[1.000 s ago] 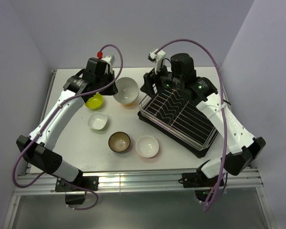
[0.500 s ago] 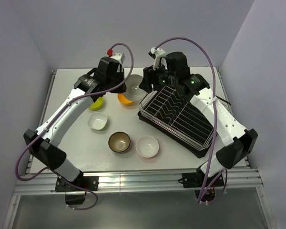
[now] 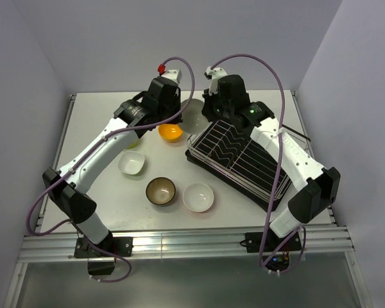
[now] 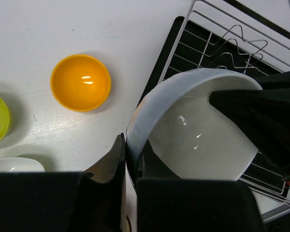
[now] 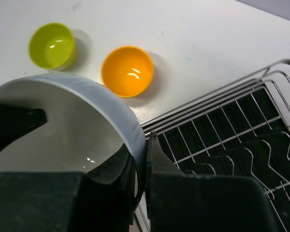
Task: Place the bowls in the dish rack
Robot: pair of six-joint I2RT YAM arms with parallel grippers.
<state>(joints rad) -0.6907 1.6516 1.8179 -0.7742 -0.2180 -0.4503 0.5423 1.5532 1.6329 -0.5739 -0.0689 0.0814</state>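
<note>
**Operator:** Where is the bowl for this step, and what holds it?

**Technician:** The white bowl (image 3: 194, 115) hangs tilted in the air at the far left corner of the dish rack (image 3: 244, 160). It is carried between the two arms. The left gripper (image 4: 130, 151) is clenched across the rim, one finger outside the wall and one inside. The right gripper (image 5: 141, 144) pinches the rim at the opposite side in the same way. Both therefore grasp the one bowl, which reads as a handover.

**Operator:** How is the transfer done well?

**Technician:** Confirm that the right gripper's pinch is firm before the left gripper lets go. Open the left fingers fully, then draw them back along the rim line. This keeps the inner finger from dragging on the wall. The glazed rim will probably be slippery, so avoid any twist while only one side grips.

**Operator:** And the placement?

**Technician:** Carry the bowl over the zigzag dividers (image 3: 226, 146), keep it on edge, and lower it into one gap. No bowl stands in the rack yet, so any gap will serve.

**Operator:** What are the hazards nearby?

**Technician:** The orange bowl (image 3: 170, 133) sits on the table (image 3: 102, 115) just beside the rack corner, and the lime green bowl (image 5: 52, 46) lies a little beyond it. The retreating left arm should rise before it swings across them.
</note>
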